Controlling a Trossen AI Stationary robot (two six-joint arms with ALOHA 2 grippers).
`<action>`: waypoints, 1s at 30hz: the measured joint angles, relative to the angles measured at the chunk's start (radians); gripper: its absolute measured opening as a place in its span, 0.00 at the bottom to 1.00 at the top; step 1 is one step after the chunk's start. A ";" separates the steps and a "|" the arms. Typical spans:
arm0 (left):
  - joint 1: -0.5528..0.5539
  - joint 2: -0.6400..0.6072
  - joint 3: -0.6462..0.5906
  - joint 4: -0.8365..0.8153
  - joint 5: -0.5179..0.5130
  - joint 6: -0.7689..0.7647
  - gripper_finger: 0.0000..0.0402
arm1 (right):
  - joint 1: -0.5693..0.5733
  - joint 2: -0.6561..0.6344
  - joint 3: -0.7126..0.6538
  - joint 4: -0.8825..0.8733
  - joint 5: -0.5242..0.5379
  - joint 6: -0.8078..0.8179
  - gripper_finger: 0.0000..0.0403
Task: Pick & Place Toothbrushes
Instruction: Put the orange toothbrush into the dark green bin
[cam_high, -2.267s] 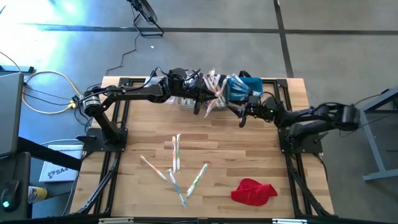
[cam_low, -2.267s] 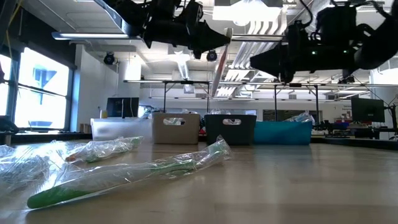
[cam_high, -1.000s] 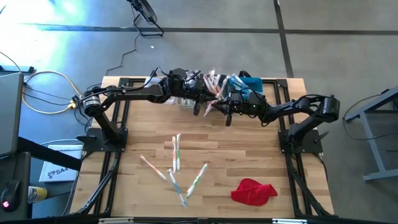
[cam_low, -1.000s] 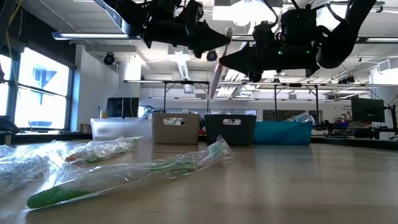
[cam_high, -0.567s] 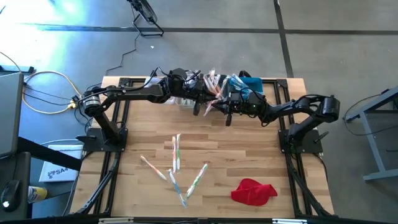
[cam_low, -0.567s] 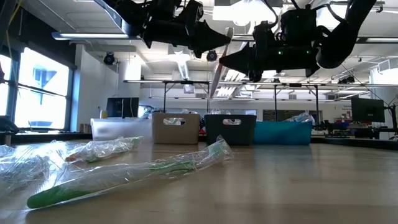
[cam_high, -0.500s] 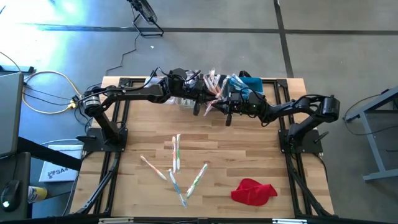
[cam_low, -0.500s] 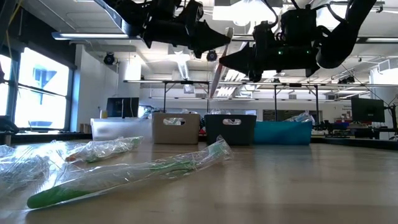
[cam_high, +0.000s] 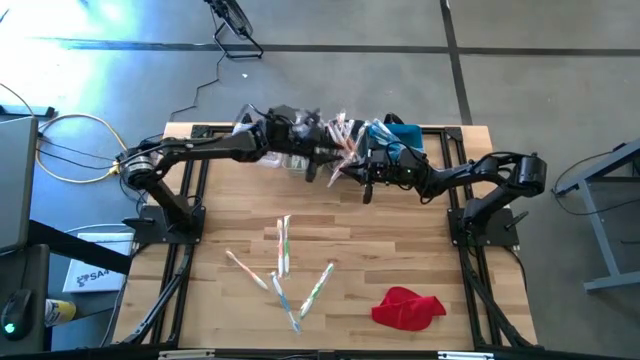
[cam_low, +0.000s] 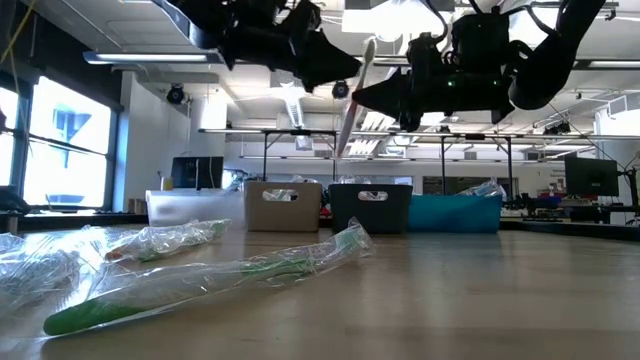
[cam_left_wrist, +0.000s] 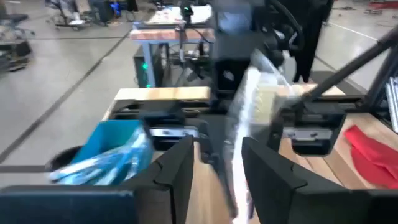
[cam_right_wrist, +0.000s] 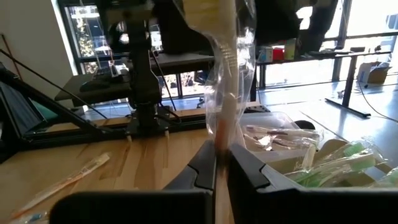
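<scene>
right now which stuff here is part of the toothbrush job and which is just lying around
Part of the job:
- wrapped toothbrush held in the right claw
- loose toothbrushes on the table
- green-handled toothbrush nearest the low camera
- toothbrushes already in the bins

Just lying about:
- red cloth
- cables on the floor

The table is pale planked wood with visible grain and a soft satin sheen, framed by matt black metal rails. The toothbrushes lie in clear, crinkled, glossy plastic wrappers. The red cloth near the right front corner looks soft and matt. The bins appear smooth, dull plastic.
</scene>
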 joint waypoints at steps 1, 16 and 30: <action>0.011 -0.017 0.000 -0.018 0.000 0.000 0.33 | -0.001 0.000 0.000 0.000 0.000 0.000 0.02; 0.108 -0.177 0.000 -0.392 0.000 -0.001 0.32 | -0.106 -0.071 0.000 -0.080 0.004 0.117 0.02; 0.081 -0.306 -0.178 -0.376 0.042 0.044 0.09 | -0.158 -0.200 0.000 -0.291 0.130 0.152 0.02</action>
